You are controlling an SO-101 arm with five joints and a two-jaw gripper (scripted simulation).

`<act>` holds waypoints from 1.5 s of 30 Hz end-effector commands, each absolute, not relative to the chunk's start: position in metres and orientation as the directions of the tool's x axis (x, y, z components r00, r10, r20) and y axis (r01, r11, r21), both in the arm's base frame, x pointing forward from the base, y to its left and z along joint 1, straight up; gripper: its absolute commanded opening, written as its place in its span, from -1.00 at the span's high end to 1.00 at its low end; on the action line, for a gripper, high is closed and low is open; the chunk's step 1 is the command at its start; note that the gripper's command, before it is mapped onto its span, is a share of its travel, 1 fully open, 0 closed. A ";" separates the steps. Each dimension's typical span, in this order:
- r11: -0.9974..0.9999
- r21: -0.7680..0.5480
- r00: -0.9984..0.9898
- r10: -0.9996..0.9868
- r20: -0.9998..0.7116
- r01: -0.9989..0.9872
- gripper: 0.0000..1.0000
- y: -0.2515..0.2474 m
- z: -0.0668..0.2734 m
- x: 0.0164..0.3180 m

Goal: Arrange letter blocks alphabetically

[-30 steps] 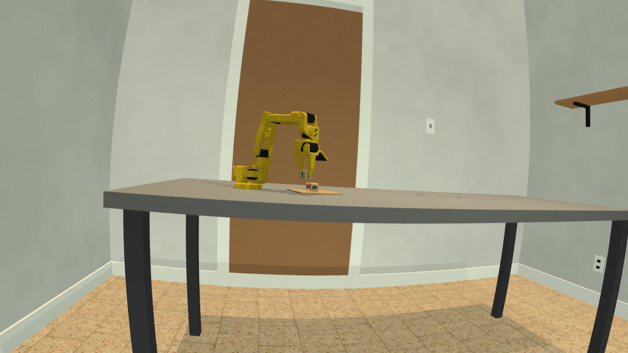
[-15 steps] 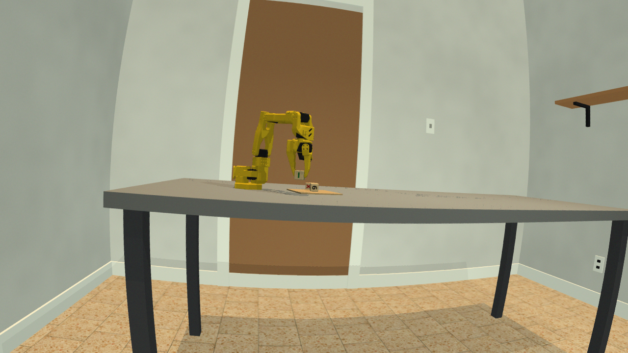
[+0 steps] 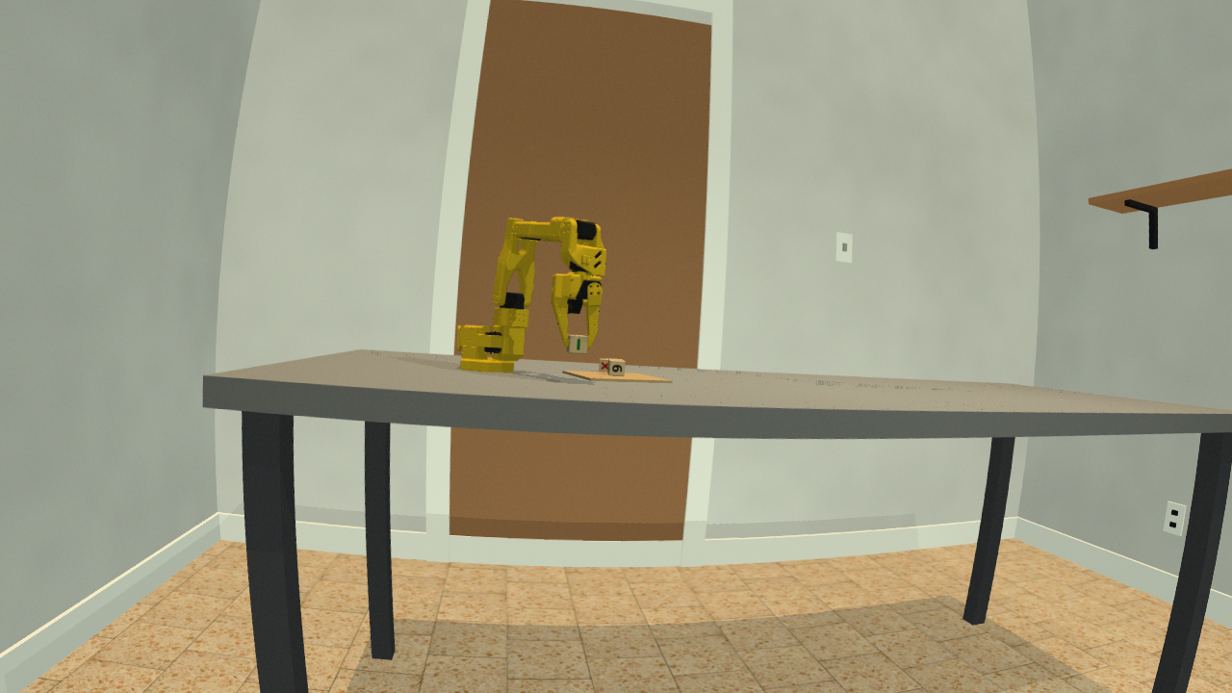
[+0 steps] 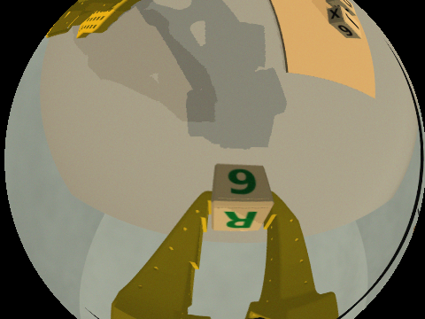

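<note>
Near the middle of the exterior view, the yellow jointed arm (image 3: 526,284) stands on the far left part of the grey table top with dark legs (image 3: 775,400), its forearm bent downward so that the yellow pincer (image 3: 578,343) hangs above the table, just left of the thin tan rectangular mat (image 3: 641,377). The pincer is clamped on a small pale wooden cube with green markings (image 3: 577,343), held clear of the table surface. In the wrist view this held cube (image 4: 241,198) sits in the lower centre of the frame between the two yellow fingers, showing a green 6 on the upper visible face and a green R, seen inverted, on the face below it. The mat (image 4: 321,35) appears in the upper right of the wrist view, with a short row of wooden blocks (image 4: 342,12) lying on it near the frame's edge; a dark X and a 6 can be read there, the rest being too small to tell. In the exterior view the same row (image 3: 612,367) rests on the mat, right of the held cube and apart from it. The arm's grey shadow (image 4: 219,66) spreads over the table in the upper centre of the wrist view.
</note>
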State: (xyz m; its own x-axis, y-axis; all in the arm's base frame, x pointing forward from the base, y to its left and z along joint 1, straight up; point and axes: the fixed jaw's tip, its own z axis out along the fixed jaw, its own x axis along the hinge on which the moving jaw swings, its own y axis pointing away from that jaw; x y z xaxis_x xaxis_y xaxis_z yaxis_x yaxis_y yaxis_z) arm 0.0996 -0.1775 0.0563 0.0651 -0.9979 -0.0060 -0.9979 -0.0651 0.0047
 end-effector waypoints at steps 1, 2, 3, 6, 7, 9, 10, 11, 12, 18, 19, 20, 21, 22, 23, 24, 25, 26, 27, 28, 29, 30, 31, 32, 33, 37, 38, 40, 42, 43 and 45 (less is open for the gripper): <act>-0.154 -0.022 0.152 -0.987 0.056 -0.988 1.00 -0.185 0.067 0.099; -0.181 -0.020 0.179 -0.982 0.057 -0.983 1.00 -0.186 0.067 0.098; -0.207 -0.018 0.206 -0.977 0.058 -0.978 1.00 -0.186 0.066 0.097; -0.281 -0.013 0.280 -0.958 0.059 -0.960 1.00 -0.188 0.066 0.094; -0.304 -0.011 0.303 -0.951 0.059 -0.953 1.00 -0.188 0.066 0.093; -0.347 -0.008 0.346 -0.936 0.060 -0.938 1.00 -0.189 0.066 0.092; -0.367 -0.007 0.366 -0.929 0.060 -0.930 1.00 -0.189 0.066 0.091; -0.386 -0.005 0.385 -0.921 0.060 -0.923 1.00 -0.190 0.066 0.090; -0.404 -0.004 0.403 -0.913 0.060 -0.915 1.00 -0.190 0.066 0.090; -0.468 0.001 0.467 -0.882 0.061 -0.884 1.00 -0.191 0.065 0.087; -0.482 0.002 0.481 -0.875 0.060 -0.876 1.00 -0.191 0.065 0.087; -0.494 0.003 0.494 -0.868 0.060 -0.869 1.00 -0.192 0.065 0.086; -0.506 0.004 0.506 -0.861 0.060 -0.862 1.00 -0.192 0.065 0.086; -0.518 0.005 0.517 -0.854 0.060 -0.856 1.00 -0.192 0.065 0.085; -0.528 0.006 0.527 -0.847 0.060 -0.849 1.00 -0.192 0.065 0.085; -0.538 0.007 0.537 -0.841 0.060 -0.843 1.00 -0.193 0.065 0.084; -0.547 0.008 0.546 -0.836 0.060 -0.837 1.00 -0.193 0.065 0.084; -0.555 0.009 0.554 -0.830 0.060 -0.832 1.00 -0.193 0.065 0.084; -0.562 0.009 0.562 -0.825 0.060 -0.827 1.00 -0.193 0.065 0.083; -0.569 0.010 0.569 -0.820 0.060 -0.822 1.00 -0.193 0.065 0.083; -0.575 0.010 0.575 -0.816 0.060 -0.818 1.00 -0.193 0.065 0.083; -0.581 0.011 0.581 -0.812 0.060 -0.814 1.00 -0.193 0.065 0.083; -0.586 0.011 0.585 -0.808 0.059 -0.810 1.00 -0.193 0.065 0.082; -0.586 0.011 0.585 -0.808 0.059 -0.810 1.00 -0.193 0.065 0.082; -0.586 0.011 0.585 -0.808 0.059 -0.810 1.00 -0.193 0.065 0.082; -0.600 0.012 0.600 -0.798 0.059 -0.800 1.00 -0.194 0.065 0.082; -0.603 0.013 0.602 -0.796 0.059 -0.798 1.00 -0.194 0.065 0.082; -0.607 0.013 0.606 -0.793 0.059 -0.795 1.00 -0.194 0.065 0.082; -0.609 0.013 0.608 -0.791 0.059 -0.793 1.00 -0.194 0.065 0.081; -0.610 0.013 0.609 -0.791 0.059 -0.793 1.00 -0.194 0.065 0.081; -0.610 0.013 0.610 -0.790 0.059 -0.792 1.00 -0.194 0.065 0.081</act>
State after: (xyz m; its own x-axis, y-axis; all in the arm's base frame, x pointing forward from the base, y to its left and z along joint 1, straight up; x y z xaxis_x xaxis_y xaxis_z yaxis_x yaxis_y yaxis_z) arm 0.0796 -0.1877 0.0541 0.6074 -0.7944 -0.0052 -0.7944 -0.6074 0.0002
